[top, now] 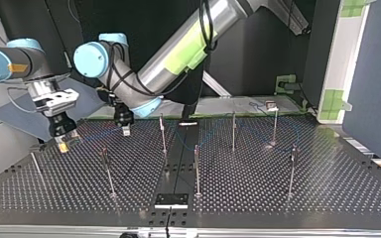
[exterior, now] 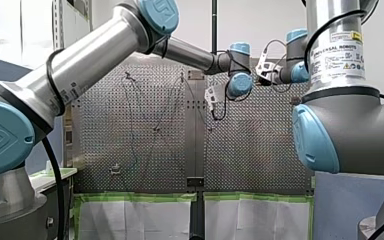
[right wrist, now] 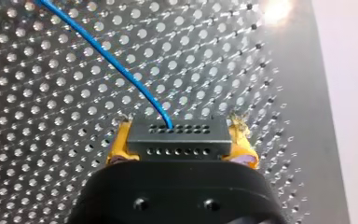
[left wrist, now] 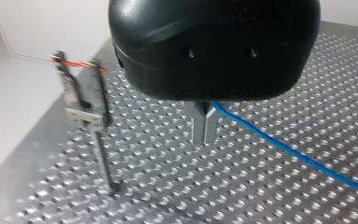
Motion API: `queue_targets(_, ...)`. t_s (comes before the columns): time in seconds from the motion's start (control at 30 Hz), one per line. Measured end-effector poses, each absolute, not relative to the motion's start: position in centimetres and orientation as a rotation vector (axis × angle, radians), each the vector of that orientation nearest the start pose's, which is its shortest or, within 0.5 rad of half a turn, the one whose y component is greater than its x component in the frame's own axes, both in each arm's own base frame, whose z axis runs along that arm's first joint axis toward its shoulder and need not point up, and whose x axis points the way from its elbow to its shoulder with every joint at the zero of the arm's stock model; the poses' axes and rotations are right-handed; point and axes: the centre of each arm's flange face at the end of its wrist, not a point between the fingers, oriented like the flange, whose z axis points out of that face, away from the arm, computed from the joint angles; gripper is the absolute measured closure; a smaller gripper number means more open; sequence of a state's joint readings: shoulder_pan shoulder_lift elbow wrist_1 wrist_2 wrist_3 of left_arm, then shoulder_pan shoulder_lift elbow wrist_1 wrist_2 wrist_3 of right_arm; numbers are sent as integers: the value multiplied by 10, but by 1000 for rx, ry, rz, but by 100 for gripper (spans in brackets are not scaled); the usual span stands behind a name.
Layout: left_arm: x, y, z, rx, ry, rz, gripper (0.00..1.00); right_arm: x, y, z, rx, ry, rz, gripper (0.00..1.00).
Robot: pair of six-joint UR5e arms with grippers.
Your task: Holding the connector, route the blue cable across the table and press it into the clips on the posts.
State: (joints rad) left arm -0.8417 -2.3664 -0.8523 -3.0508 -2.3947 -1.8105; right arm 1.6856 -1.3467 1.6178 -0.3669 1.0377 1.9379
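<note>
Right wrist view: the right gripper (right wrist: pixel 181 142) is clenched on the connector (right wrist: pixel 175 133) between yellow pads (right wrist: pixel 119 145). The cable (right wrist: pixel 163 114) leaves the connector toward eleven o'clock over the table (right wrist: pixel 51 140). The left gripper (left wrist: pixel 204 125) looks pinched on the cable, which trails off toward four o'clock, though its body partly hides the grip. A post (left wrist: pixel 86 107) with a clip stands at nine o'clock of it, apart from the cable. Judging from this, the connector is held, and the cable already runs past several posts; only the last stretch near the grippers remains.
</note>
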Motion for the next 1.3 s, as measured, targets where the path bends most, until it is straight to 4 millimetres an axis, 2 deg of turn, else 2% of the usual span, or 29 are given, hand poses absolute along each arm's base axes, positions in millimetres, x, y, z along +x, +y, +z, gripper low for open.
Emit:
queue_targets(0.23, 469, -609, 346, -190, 1531, -214, 100, 248, -539, 396, -2014, 1419, -2611, 100)
queue_targets(0.8, 504, -592, 364, -228, 1477, -217, 100, 248, -542, 419, -2016, 1354, -2651, 100)
queue_targets(0.97, 509, -589, 373, -239, 1462, -224, 100, 248, -543, 422, -2016, 1345, -2656, 100)
queue_targets(1.3, 519, -584, 376, -235, 1456, -236, 100, 247, -544, 423, -2016, 1335, -2663, 100)
